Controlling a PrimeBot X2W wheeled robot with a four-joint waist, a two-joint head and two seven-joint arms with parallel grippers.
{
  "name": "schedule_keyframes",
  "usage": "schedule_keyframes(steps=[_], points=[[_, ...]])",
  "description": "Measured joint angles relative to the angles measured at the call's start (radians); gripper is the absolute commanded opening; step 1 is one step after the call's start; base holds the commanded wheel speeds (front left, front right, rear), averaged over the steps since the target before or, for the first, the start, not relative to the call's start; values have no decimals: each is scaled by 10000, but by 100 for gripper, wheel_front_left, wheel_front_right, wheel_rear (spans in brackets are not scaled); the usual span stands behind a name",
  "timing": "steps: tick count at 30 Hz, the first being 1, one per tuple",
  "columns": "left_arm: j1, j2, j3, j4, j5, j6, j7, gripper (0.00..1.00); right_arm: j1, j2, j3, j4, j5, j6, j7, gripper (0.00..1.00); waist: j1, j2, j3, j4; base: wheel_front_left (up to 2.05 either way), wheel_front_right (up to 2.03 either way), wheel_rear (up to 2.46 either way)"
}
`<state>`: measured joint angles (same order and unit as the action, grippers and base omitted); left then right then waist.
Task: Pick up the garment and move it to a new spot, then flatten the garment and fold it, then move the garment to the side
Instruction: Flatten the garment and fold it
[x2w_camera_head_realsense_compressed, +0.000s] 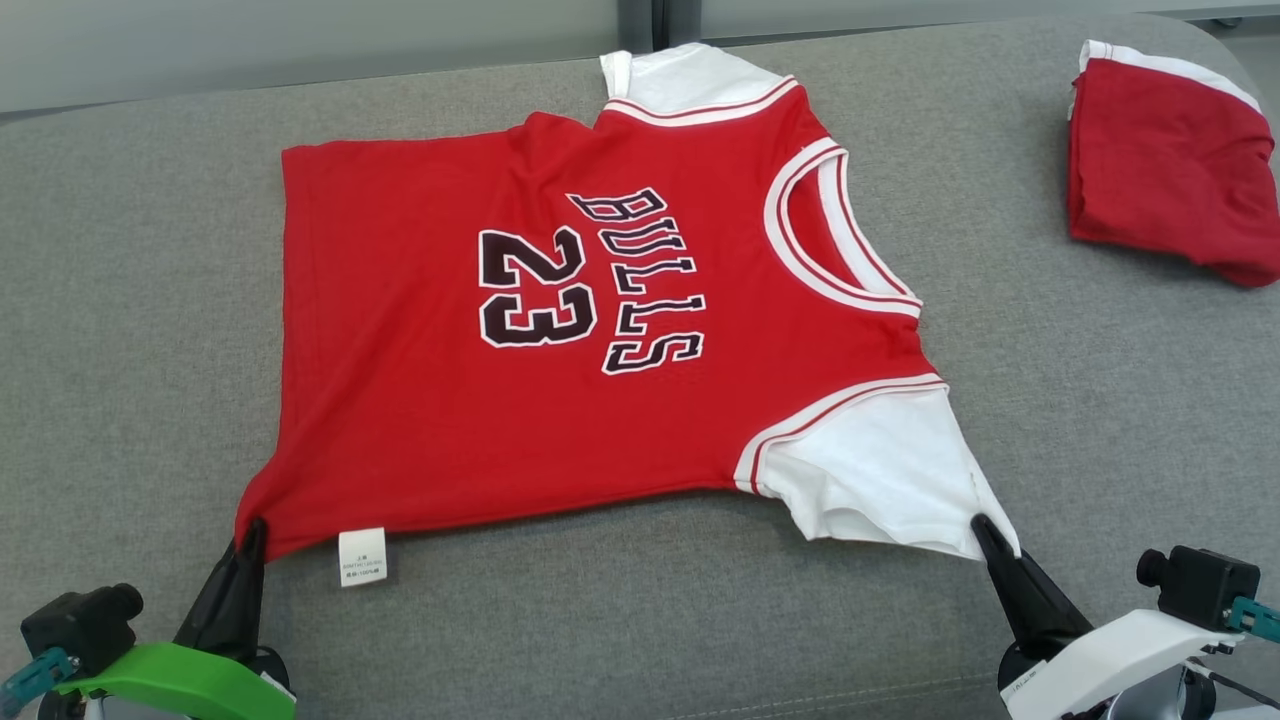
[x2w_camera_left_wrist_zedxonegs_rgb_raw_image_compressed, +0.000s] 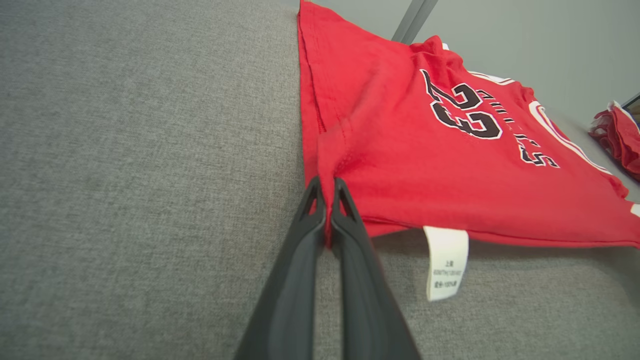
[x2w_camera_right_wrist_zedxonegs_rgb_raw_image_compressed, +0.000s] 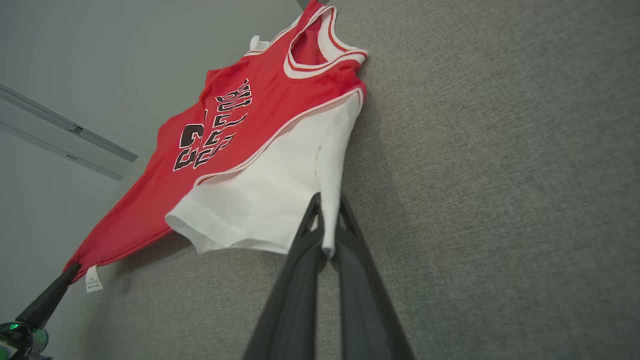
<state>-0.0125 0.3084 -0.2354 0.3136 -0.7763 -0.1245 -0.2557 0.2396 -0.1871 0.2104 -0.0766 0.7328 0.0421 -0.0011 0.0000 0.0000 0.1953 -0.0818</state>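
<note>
The garment is a red jersey with white sleeves and "BULLS 23" on it, spread mostly flat on the grey cushion, its collar toward the right. My left gripper is shut on the near hem corner beside the white care label; the left wrist view shows red cloth pinched between the fingers. My right gripper is shut on the tip of the near white sleeve, and the right wrist view has that sleeve caught between the two fingers.
A second red and white garment lies folded at the far right of the cushion. A pale wall runs behind the cushion. Bare grey fabric lies left of the jersey and along the near edge.
</note>
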Motion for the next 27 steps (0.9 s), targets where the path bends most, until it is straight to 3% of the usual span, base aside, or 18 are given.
schedule_keyframes(steps=[27], points=[[339, -428, -178, 65, 82, -2, 0, 0, -171, -105, 445, 579, -575, -104, 105, 0, 0, 0, 95, 266, 0, 0, 0]])
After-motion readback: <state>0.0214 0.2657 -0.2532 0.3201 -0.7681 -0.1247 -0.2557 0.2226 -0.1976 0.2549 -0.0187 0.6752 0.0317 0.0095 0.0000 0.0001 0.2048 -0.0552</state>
